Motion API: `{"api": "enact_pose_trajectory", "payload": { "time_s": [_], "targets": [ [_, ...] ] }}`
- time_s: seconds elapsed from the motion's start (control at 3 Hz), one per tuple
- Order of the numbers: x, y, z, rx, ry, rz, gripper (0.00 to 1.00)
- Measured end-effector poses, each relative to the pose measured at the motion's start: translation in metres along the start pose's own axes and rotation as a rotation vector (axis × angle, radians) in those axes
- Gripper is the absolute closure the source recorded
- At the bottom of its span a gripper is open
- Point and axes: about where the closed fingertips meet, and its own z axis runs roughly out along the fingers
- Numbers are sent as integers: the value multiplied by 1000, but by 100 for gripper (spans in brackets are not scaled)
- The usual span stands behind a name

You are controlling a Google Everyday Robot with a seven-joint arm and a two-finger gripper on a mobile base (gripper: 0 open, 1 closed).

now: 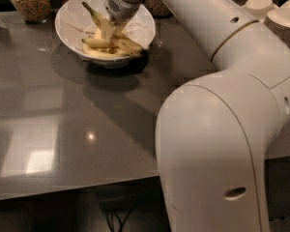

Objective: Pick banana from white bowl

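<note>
Banana (95, 17) in end effector (111, 29) above white bowl (66, 31)

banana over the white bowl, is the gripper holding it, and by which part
The gripper holds the banana partway along its length, above the white bowl; the banana's dark end sticks up to the left.

Arm (217, 28) stretched far forward, gripper (109, 28) pointing down, jaws gripping banana (94, 15)

A glossy grey surface (63, 129) carries glass jars (26, 1) of grain along its far edge (the gripper (110, 28) hangs just in front of them), stacked white dishes (280, 21) at the far right, and a bright patch of reflected light (31, 158) near the front left.
</note>
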Motion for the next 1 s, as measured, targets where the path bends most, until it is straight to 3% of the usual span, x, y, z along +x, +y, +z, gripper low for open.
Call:
{"api": "enact_pose_trajectory", "payload": {
  "time_s": [0.33,1.0],
  "targets": [
    [1,6,-18,9,10,-35,100],
    [34,23,-67,-38,31,-118,100]
  ]
}}
